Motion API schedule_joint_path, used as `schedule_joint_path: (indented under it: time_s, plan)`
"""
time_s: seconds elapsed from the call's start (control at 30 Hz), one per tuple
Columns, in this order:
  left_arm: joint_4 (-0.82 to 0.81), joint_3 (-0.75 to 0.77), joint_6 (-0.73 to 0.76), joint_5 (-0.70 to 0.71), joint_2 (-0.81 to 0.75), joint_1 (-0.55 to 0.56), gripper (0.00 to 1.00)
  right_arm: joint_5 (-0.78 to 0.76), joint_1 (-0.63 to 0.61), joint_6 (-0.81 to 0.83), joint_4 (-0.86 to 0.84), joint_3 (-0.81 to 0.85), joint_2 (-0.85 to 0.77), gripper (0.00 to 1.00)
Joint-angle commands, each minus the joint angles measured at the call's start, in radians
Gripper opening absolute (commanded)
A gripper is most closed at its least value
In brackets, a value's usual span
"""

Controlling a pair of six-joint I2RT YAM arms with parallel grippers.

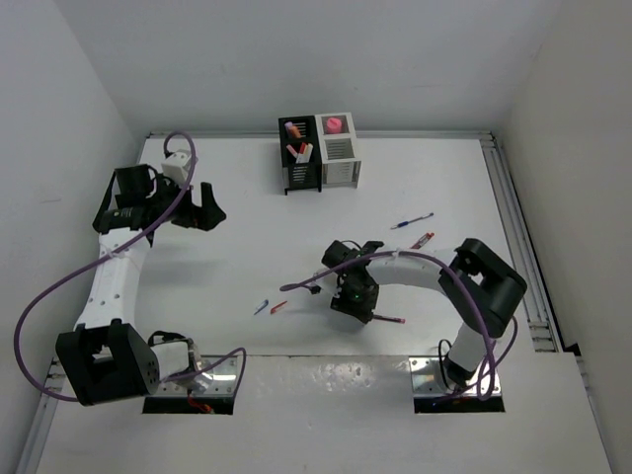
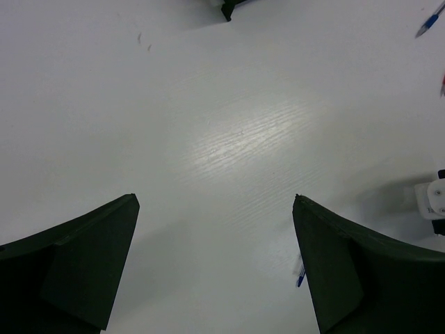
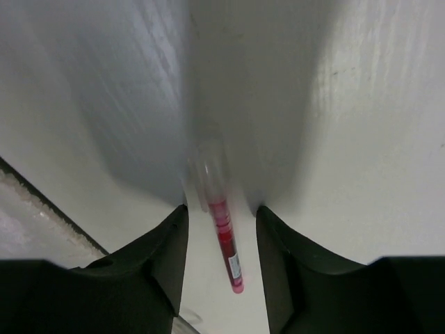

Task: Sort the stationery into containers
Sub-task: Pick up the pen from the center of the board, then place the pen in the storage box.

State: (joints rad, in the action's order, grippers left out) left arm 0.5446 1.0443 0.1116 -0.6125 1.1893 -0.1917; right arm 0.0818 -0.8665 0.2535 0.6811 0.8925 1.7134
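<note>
Right pincer [image 3: 221, 216] down over the worktop [image 3: 361, 139], straddling the red pen [image 3: 224, 236], jaws narrowly apart, not yet pinching. Light, stiff, probably slick: best taken mid-barrel. Left pincer [image 2: 215, 202] gaping wide, empty.

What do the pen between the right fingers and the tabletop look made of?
Pen: likely plastic, with a glossy red barrel and a clear-looking end, though that end is blurred. Tabletop: white and semi-gloss, probably laminate or painted wood; faint grain lines show in the glare patch. Its core cannot be told.
</note>
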Motion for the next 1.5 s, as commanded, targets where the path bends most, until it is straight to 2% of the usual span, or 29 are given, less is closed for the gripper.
schedule_joint_path:
  time_s: [0.0,0.03,0.07,0.1,0.2,0.27,0.33,0.37,0.4,0.47,0.57,0.6,0.63,0.7,0.8,1.0,1.17,1.33,1.37,1.4,1.47]
  plan:
    - [0.003,0.019,0.017,0.013,-0.023,-0.015,0.99,-0.043,-0.022,-0.02,-0.087,0.026,0.046,0.42]
    - [0.008,0.016,0.022,0.019,-0.026,-0.017,1.0,-0.054,-0.026,-0.02,-0.097,0.032,0.063,0.37]
    - [0.009,0.011,0.033,0.031,-0.037,-0.021,0.99,-0.066,-0.028,-0.022,-0.1,0.036,0.072,0.23]
    - [0.015,0.007,0.04,0.036,-0.04,-0.022,0.99,-0.066,-0.028,-0.019,-0.097,0.054,0.084,0.16]
    - [0.023,0.0,0.059,0.045,-0.048,-0.028,0.99,-0.068,-0.019,0.025,-0.063,0.098,0.057,0.01]
    - [0.017,0.003,0.054,0.048,-0.05,-0.034,1.0,-0.003,0.038,0.049,-0.037,0.141,0.017,0.0]
    - [-0.023,0.003,0.034,0.053,-0.051,-0.04,1.0,0.059,0.098,0.066,-0.022,0.259,-0.034,0.0]
    - [-0.035,0.003,0.011,0.05,-0.056,-0.049,1.0,0.085,0.169,0.06,-0.026,0.308,-0.04,0.0]
    - [-0.073,0.0,-0.004,0.043,-0.056,-0.052,1.0,0.169,0.21,0.032,-0.032,0.424,-0.041,0.0]
    - [-0.144,-0.013,-0.051,0.02,-0.068,-0.055,1.0,0.235,0.343,-0.044,-0.154,0.568,-0.032,0.0]
    - [-0.227,-0.033,-0.095,-0.052,-0.068,-0.06,1.0,0.323,0.49,-0.335,-0.444,0.699,0.024,0.0]
    - [-0.239,-0.033,-0.101,-0.093,-0.062,-0.055,1.0,0.322,0.515,-0.385,-0.618,0.715,0.038,0.0]
    - [-0.251,-0.03,-0.137,-0.113,-0.045,-0.057,1.0,0.314,0.558,-0.425,-0.714,0.723,0.07,0.0]
    - [-0.278,-0.017,-0.161,-0.153,-0.02,-0.057,1.0,0.262,0.581,-0.491,-0.892,0.766,0.112,0.0]
    - [-0.291,0.014,-0.188,-0.173,0.029,-0.058,1.0,0.227,0.615,-0.585,-0.969,0.888,0.228,0.0]
    - [-0.386,0.007,-0.23,-0.116,0.038,-0.058,1.0,0.21,0.633,-0.684,-1.133,0.962,0.393,0.0]
    - [-0.425,0.002,-0.244,-0.095,0.055,-0.057,1.0,0.223,0.618,-0.697,-1.152,0.999,0.468,0.0]
    - [-0.417,0.026,-0.24,-0.096,0.095,-0.058,1.0,0.24,0.618,-0.671,-1.143,0.964,0.509,0.0]
    - [-0.417,0.031,-0.243,-0.096,0.101,-0.057,1.0,0.243,0.623,-0.659,-1.137,0.948,0.509,0.03]
    - [-0.416,0.033,-0.244,-0.098,0.107,-0.058,1.0,0.256,0.621,-0.654,-1.126,0.936,0.503,0.24]
    - [-0.408,0.046,-0.239,-0.095,0.112,-0.057,1.0,0.274,0.626,-0.654,-1.086,0.916,0.49,0.47]
